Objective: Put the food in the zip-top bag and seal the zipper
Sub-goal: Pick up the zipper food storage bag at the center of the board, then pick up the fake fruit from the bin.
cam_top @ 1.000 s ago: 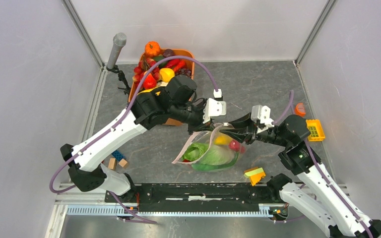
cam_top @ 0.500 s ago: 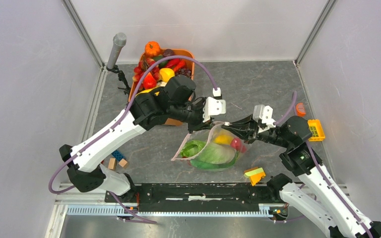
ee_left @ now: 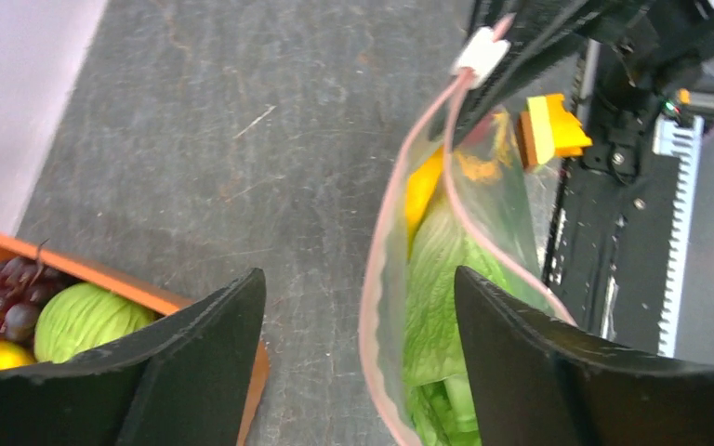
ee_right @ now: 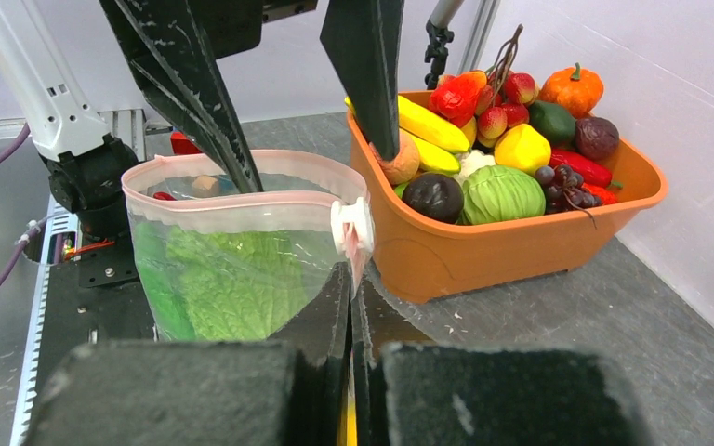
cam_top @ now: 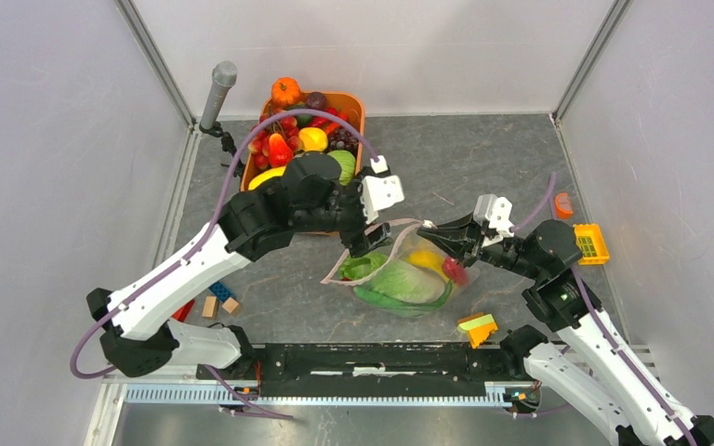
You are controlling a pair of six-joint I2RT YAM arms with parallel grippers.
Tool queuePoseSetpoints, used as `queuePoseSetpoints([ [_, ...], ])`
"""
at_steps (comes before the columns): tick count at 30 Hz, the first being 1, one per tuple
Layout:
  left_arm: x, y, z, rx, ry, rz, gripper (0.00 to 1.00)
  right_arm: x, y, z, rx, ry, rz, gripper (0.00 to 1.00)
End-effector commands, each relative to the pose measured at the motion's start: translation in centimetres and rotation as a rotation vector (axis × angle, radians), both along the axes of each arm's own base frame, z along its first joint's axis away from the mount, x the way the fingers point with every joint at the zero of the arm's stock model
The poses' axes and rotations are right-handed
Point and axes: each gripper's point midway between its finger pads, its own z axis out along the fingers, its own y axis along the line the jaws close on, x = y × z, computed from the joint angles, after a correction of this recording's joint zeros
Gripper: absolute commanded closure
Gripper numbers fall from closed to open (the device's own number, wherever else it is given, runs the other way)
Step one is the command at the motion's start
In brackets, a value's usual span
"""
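Note:
The zip-top bag [cam_top: 400,279] lies mid-table with its mouth open. Inside it are the food items: a green cabbage [cam_top: 396,282], a yellow banana [cam_top: 427,259] and a red chili [cam_top: 455,272]. My right gripper [cam_top: 434,236] is shut on the bag's corner just under the white slider [ee_right: 351,226] of the pink zipper [ee_right: 242,212]. My left gripper [ee_left: 360,311] is open and straddles one lip of the mouth without touching it. One of its fingers [ee_right: 195,98] hangs over the bag's inside and the other stays outside. The cabbage [ee_left: 446,279] shows through the plastic.
An orange tub [cam_top: 357,108] heaped with toy produce stands just behind the left gripper. A yellow-orange wedge [cam_top: 477,326] lies near the front rail, small blocks [cam_top: 219,297] at front left, and a yellow crate [cam_top: 591,243] at right. A grey post [cam_top: 217,93] rises at back left.
My left gripper opened, released the bag's lip and drew back to the left. The bag's mouth sagged lower and wider. The right gripper closed on the corner.

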Motion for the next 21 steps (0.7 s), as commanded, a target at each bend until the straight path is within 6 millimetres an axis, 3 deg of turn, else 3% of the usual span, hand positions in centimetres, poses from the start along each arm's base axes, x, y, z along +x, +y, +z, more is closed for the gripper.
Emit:
queuePoseSetpoints([
  [1, 1.9, 1.6, 3.4, -0.157, -0.063, 0.152, 0.15, -0.7, 0.2, 1.0, 0.023, -0.047, 0.036, 1.0],
  [5, 2.8, 3.6, 3.9, -0.2, -0.087, 0.239, 0.14, -0.7, 0.2, 1.0, 0.021, -0.054, 0.037, 1.0],
  [9, 4.9, 6.8, 4.7, -0.27, -0.125, 0.416, 0.02, -0.9, 0.3, 1.0, 0.022, -0.054, 0.051, 1.0],
  [11, 6.6, 8.7, 4.7, -0.298, -0.117, 0.526, 0.0, -1.0, 0.4, 1.1, 0.025, -0.056, 0.059, 1.0],
  [16, 11.1, 12.9, 2.6, -0.29, -0.066, 0.817, 0.0, -1.1, 0.4, 1.4, 0.031, -0.065, 0.064, 1.0],
  [21, 14.6, 17.3, -2.1, -0.323, 0.081, 1.122, 0.0, -1.1, 0.2, 1.5, 0.032, -0.064, 0.053, 1.0],
])
